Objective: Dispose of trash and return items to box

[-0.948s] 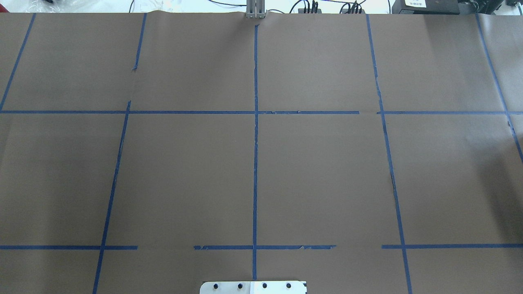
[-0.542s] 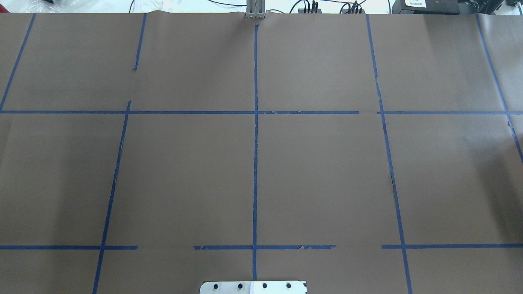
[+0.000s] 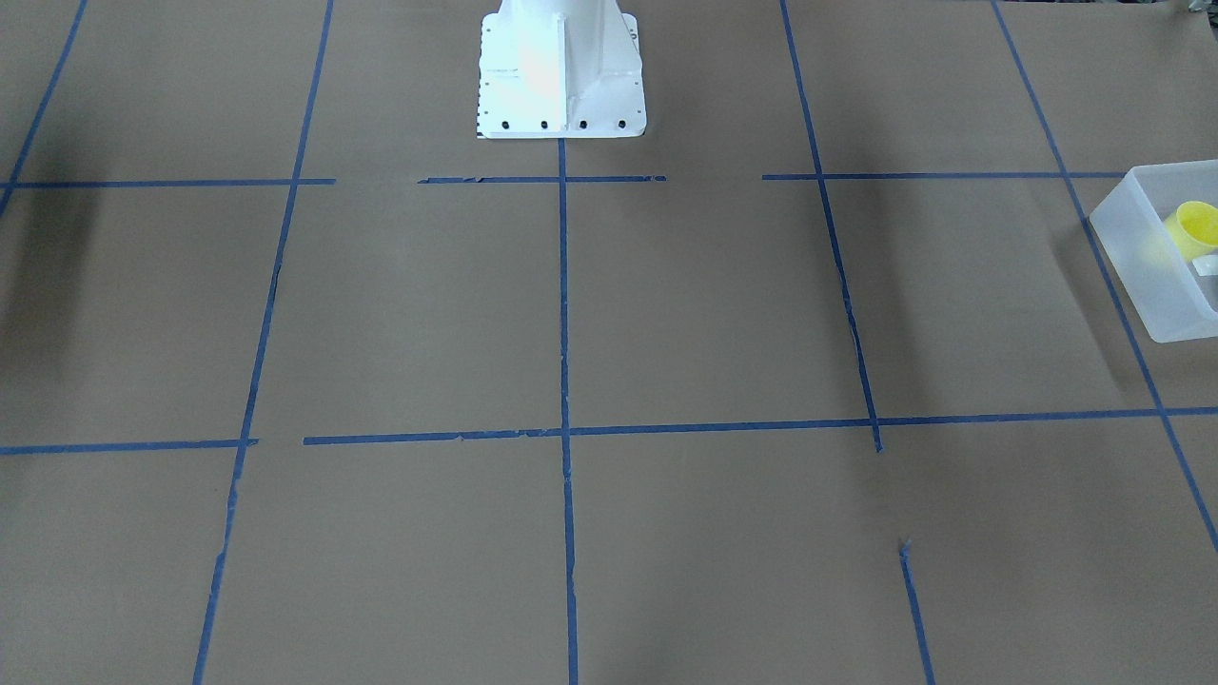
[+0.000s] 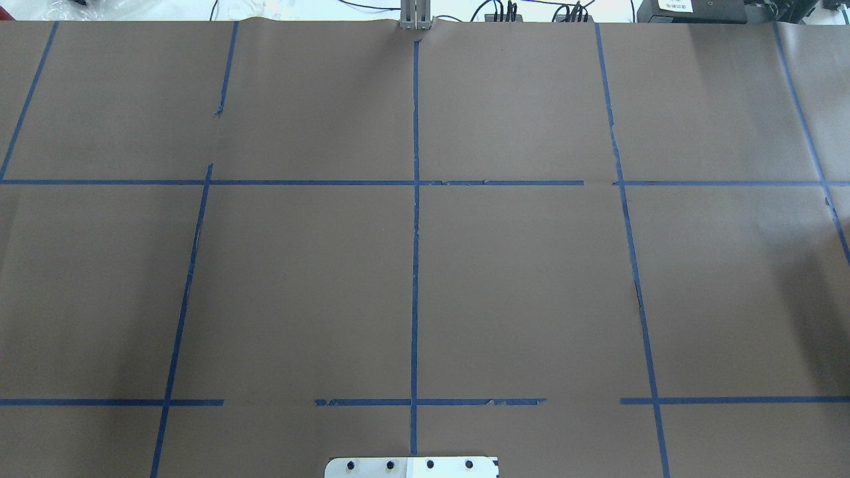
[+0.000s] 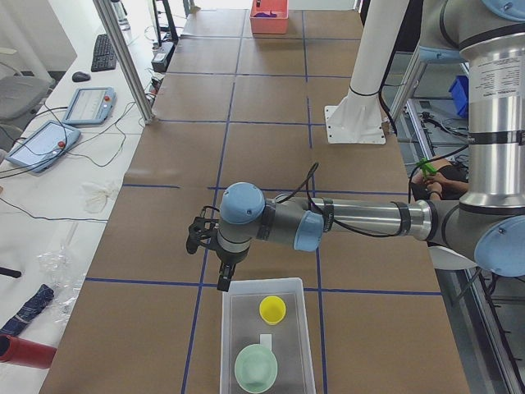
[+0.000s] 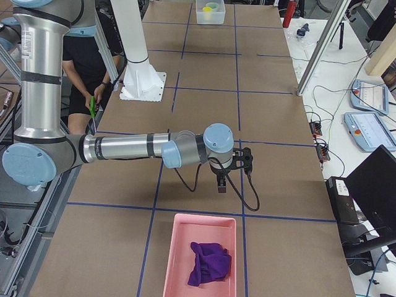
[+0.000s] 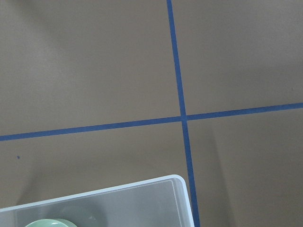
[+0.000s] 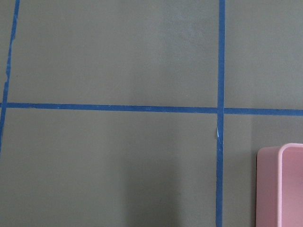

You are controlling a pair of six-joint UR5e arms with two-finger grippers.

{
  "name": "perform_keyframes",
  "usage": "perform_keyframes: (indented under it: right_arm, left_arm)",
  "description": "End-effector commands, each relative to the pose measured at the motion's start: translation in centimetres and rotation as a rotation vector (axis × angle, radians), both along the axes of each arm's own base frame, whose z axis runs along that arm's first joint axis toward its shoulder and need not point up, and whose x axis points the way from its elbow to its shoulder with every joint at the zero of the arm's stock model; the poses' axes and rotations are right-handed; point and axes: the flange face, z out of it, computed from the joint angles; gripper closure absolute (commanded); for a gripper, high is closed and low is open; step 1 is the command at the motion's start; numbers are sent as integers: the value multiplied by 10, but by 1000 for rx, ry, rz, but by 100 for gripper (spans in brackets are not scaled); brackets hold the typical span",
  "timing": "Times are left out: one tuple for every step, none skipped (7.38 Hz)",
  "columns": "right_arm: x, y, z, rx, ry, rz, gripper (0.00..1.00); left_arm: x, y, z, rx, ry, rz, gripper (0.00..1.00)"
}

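Containers: frosted box at the L end of the desk, partly cut by the edge of the front-facing view. Inside, big to small: green bowl at the near end, yellow cup toward the far end w/ its mouth showing, apart from the bowl; small white tab betw. them. Pink tray at the R end of the desk holds a crumpled purple cloth.

Surface: desk covered in brown paper, blue tape laid as a grid. White pedestal bolted at the robot's side. Room: side bench w/ two pendants, a keyboard, loose cables. Person in black behind the near arm in the R side view.

Arms: left hand hovers over bare desk just beyond the box's far wall, wrist cam sees a box corner and the green bowl's edge; fingers apart or together: can't tell. Right hand hangs near the pink tray's far end, not over it; tray edge in its cam; finger state can't tell either.
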Motion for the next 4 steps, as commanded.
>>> perform_keyframes:
  right_arm:
    - [0,0,0,2,0,-2,0]
    - [0,-1,1,0,1,-1,0]
    - [0,0,0,3,0,-2,0]
    - [0,0,0,0,0,-1,0]
  left_arm:
    - [10,-18,-1,0,-6,23,0]
    - [18,-34,7,-13,-21,38,0]
    - [18,-40,4,-7,-24,38,0]
    - [18,-39,3,-5,-23,37,0]
